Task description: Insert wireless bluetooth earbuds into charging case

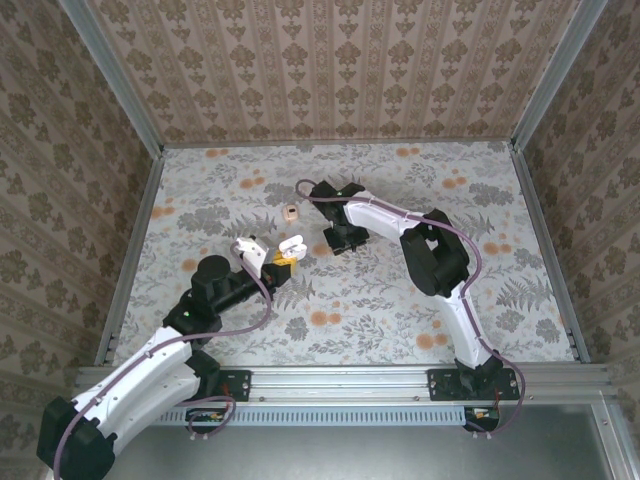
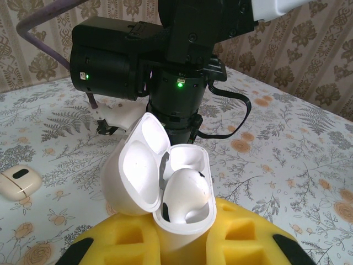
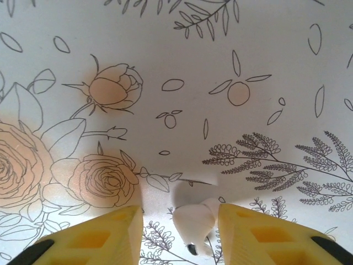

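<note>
Earbud [image 3: 193, 223] lies on the table [image 3: 165, 55] near the charging case [image 2: 138, 165], which the left gripper [image 2: 179, 238] clamps with its lid up. The right gripper [image 3: 181, 214] straddles it, fingers apart and not yet pinching. Centre it, then close gently so it isn't flicked sideways.

We are reading no text, label, brand or number anywhere: the charging case [image 2: 138, 172] and the floral counter [image 1: 385, 300] are showing no legible marks.
</note>
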